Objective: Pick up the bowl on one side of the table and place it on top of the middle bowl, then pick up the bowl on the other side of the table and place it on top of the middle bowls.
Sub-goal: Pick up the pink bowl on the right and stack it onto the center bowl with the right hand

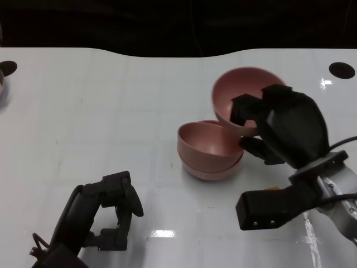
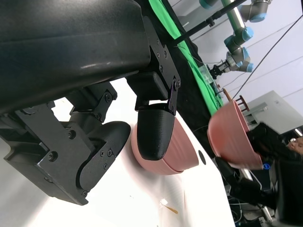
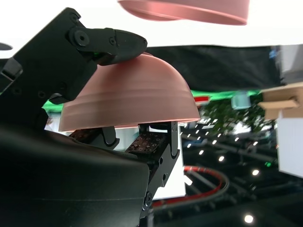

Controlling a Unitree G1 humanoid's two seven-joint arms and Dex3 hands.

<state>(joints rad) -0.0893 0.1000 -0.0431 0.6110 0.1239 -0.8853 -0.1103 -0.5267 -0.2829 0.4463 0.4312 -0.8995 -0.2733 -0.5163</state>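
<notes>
Two pink bowls [image 1: 207, 149] sit nested as a stack at the middle of the white table [image 1: 100, 123]. A third pink bowl [image 1: 239, 92], tilted with its opening toward me, is gripped at its rim by my right hand [image 1: 281, 125], just right of the stack and above it. The right wrist view shows this held bowl [image 3: 132, 101] under the fingers [image 3: 94, 42], with the stack [image 3: 189, 9] beyond. My left hand [image 1: 109, 215] rests low at the front left, fingers closed and holding nothing. The left wrist view shows the stack [image 2: 182, 153] and the held bowl [image 2: 232, 135].
Dark round holes mark the table's far corners [image 1: 341, 70] [image 1: 8, 68]. A small object [image 1: 1, 84] peeks in at the left edge. A small scrap [image 2: 168, 205] lies on the table near the stack. Grey robot arms [image 2: 241, 33] and a green cloth [image 2: 189, 61] stand beyond the table.
</notes>
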